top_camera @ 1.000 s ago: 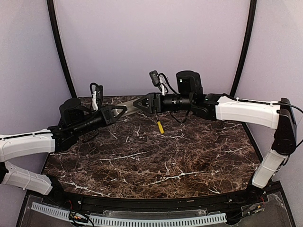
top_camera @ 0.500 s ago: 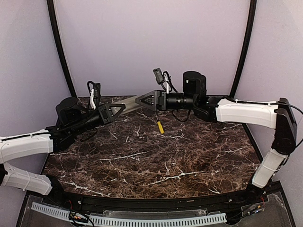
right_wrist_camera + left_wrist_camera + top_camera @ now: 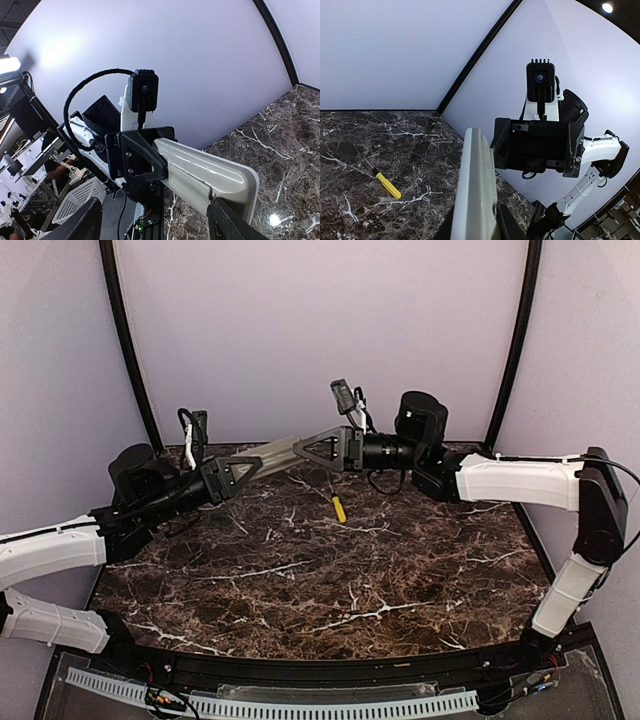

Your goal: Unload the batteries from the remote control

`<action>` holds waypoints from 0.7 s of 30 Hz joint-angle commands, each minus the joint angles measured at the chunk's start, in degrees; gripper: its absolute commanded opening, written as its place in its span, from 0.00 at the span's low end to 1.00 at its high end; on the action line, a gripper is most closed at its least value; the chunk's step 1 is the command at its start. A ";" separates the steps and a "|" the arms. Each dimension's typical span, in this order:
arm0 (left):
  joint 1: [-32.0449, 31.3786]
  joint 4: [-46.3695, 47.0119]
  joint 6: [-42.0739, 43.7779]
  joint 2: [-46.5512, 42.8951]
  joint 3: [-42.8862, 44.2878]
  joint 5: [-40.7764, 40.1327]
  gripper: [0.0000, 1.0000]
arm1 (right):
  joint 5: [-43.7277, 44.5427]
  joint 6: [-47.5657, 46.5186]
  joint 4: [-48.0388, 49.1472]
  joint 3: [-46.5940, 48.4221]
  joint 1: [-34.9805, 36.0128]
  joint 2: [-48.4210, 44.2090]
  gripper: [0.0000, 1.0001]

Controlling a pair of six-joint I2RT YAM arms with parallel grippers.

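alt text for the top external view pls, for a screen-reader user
A grey-beige remote control is held in the air over the back of a dark marble table: the left tool is shut on one end, and the right tool stands open at the other. A yellow-handled screwdriver lies on the table below.

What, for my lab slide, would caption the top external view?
Left hand holds the remote control aloft, its far end at the right hand; yellow-handled screwdriver on the table.
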 commanded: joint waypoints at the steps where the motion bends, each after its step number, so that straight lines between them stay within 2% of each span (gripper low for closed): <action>1: -2.43 7.09 2.21 -1.59 1.46 10.29 0.00 | -6.36 3.24 1.28 -1.72 1.95 3.01 0.72; 21: -2.41 3.01 5.80 -1.97 1.47 6.29 0.00 | -7.40 4.29 2.61 -1.99 1.60 3.76 0.72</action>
